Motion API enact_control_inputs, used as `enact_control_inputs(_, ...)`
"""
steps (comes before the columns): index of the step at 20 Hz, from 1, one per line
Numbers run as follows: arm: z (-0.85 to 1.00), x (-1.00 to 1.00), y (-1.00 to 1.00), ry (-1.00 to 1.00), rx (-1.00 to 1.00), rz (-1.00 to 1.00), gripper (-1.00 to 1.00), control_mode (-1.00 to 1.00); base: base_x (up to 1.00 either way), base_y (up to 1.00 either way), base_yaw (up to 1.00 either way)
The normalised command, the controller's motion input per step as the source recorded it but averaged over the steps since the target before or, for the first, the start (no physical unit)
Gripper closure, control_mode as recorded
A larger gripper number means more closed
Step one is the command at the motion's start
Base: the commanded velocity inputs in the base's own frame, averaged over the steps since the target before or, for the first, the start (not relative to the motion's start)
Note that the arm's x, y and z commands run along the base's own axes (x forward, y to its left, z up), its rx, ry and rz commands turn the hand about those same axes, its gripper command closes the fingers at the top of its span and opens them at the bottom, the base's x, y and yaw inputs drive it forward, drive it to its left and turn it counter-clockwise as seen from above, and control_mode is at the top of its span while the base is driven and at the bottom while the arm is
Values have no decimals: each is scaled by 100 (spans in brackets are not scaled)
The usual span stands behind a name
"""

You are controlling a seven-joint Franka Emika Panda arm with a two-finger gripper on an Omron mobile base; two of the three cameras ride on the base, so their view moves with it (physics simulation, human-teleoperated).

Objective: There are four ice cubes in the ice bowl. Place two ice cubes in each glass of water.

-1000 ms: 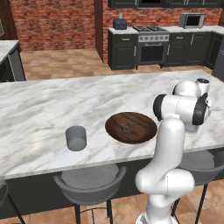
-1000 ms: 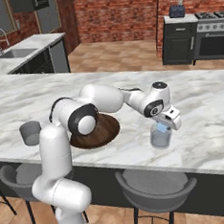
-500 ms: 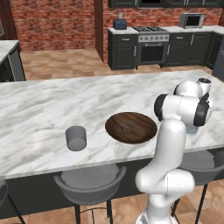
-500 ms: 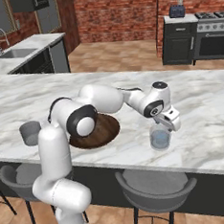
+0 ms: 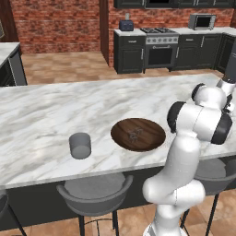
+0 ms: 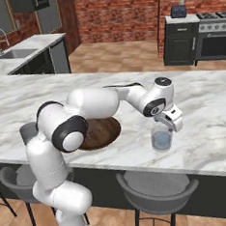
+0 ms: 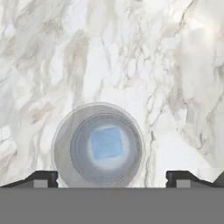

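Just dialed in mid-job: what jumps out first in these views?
The gripper hangs right over a glass of water near the marble counter's front edge, its tips spread wide. Straight down the hand view, one ice cube sits inside that glass. The ice bowl sits mid-counter, the other glass to its left.

Beneath my dark finger tips [image 7: 46, 178] sits a translucent grey-blue glass [image 7: 97, 147] with 1 pale blue cube [image 7: 106, 142] inside, on white marble counter [image 7: 131, 52] veined grey. The bowl [image 5: 138, 134] is dark brown, grained.
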Motion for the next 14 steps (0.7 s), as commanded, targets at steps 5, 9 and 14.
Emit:
enact_control_inputs(5,28,-97,96,13,-25,26,-100,-100,0,0,0)
enact_control_inputs(9,36,-68,100,13,-29,35,-100,-100,0,0,0)
enact_control_inputs(14,31,-16,100,6,-5,38,-100,-100,0,0,0)
